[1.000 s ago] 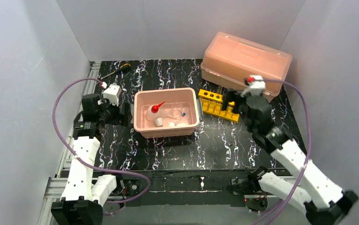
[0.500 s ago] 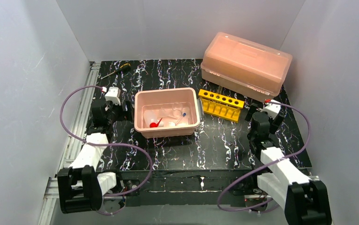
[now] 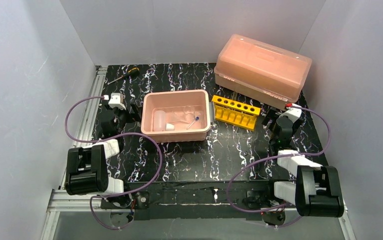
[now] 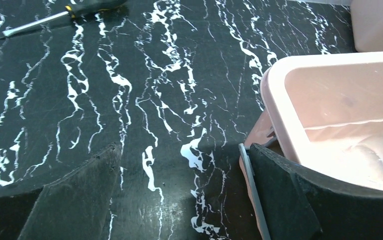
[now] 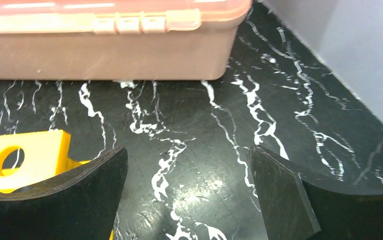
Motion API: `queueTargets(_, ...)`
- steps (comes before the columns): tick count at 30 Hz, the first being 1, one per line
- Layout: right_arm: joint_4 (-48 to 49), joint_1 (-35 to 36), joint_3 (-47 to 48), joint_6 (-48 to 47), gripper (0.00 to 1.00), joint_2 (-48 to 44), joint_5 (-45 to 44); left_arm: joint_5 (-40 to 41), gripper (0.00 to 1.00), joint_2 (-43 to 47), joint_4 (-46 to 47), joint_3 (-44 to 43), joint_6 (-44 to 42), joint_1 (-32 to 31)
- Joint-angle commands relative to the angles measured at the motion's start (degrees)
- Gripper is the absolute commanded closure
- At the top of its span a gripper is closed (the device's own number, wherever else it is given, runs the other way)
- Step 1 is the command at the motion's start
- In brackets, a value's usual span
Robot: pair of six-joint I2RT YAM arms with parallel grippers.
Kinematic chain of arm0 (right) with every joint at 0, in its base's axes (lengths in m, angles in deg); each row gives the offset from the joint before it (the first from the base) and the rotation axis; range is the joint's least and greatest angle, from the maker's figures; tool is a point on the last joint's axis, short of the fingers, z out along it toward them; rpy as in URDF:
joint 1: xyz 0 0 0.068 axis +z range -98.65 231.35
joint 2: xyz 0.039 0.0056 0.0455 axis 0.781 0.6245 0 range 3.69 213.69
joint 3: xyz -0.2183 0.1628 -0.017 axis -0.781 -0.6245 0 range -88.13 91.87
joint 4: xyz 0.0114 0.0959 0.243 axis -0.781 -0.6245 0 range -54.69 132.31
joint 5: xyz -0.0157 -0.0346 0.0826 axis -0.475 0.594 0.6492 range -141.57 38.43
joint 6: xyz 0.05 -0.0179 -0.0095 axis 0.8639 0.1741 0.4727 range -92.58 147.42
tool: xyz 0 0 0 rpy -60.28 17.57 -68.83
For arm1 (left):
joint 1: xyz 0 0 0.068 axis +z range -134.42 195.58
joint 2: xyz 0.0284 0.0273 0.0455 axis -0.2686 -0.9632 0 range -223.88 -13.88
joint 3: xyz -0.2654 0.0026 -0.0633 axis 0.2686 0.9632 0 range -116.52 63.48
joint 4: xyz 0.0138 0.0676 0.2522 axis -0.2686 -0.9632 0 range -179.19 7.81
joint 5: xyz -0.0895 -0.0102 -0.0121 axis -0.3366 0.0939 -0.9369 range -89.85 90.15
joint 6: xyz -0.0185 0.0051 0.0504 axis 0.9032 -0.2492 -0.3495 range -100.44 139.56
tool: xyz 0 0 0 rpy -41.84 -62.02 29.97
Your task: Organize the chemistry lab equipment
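An open pink tub [image 3: 149, 107] in the middle of the mat holds the white squeeze bottle [image 3: 160, 119], a tiny white cup [image 3: 170, 127], a clear glass beaker [image 3: 186, 116] and a blue-capped tube [image 3: 193, 123]. The tub's corner [image 4: 279, 95] shows in the left wrist view. The yellow holed rack [image 3: 234, 111] stands right of the tub; its end [image 5: 29, 160] shows in the right wrist view. My left gripper [image 3: 124, 116] is open and empty, low beside the tub's left wall [image 4: 179, 190]. My right gripper [image 3: 271, 122] is open and empty, right of the rack [image 5: 187, 192]. No wooden clamps show.
A big translucent pink lidded box [image 3: 262, 67] stands at the back right, its front wall [image 5: 104, 50] just beyond my right gripper. A screwdriver [image 3: 124, 75] lies at the back left [image 4: 64, 11]. White walls close the mat on three sides.
Both arms have come down lower over the mat. The right gripper moved down to the right of the rack. The squeeze bottle went from upright to lying in the tub, and the tub shifted slightly.
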Motion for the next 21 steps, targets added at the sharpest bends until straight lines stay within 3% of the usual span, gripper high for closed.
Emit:
queueTargets(1,13.5,-0.6,-2.0,-3.7,0.02,4.9,11.7,4.4,0.02,-2.0,2.2,6.7,-3.8,0.0)
queueTargets(3,18.0,-0.6,-2.8,-6.0,0.02,8.1,15.7,4.1,0.02,-4.9,13.6,10.8,-3.9,-0.3)
queueTargets(4,21.0,-0.6,-3.3,-6.4,0.02,9.5,16.5,4.0,0.02,-5.8,15.1,11.5,-3.5,-0.2)
queueTargets(6,20.8,-0.6,-3.4,-5.4,0.01,9.2,15.0,5.3,0.02,-3.8,6.1,8.9,-4.3,-0.6)
queueTargets(9,20.1,-0.9,-3.2,-2.6,0.02,9.3,10.7,6.1,0.02,-4.0,5.1,7.9,-5.0,-1.5)
queueTargets(21,18.3,-2.3,-2.6,-2.5,0.02,8.8,10.6,6.1,0.02,-4.7,6.3,8.1,-4.9,-1.7)
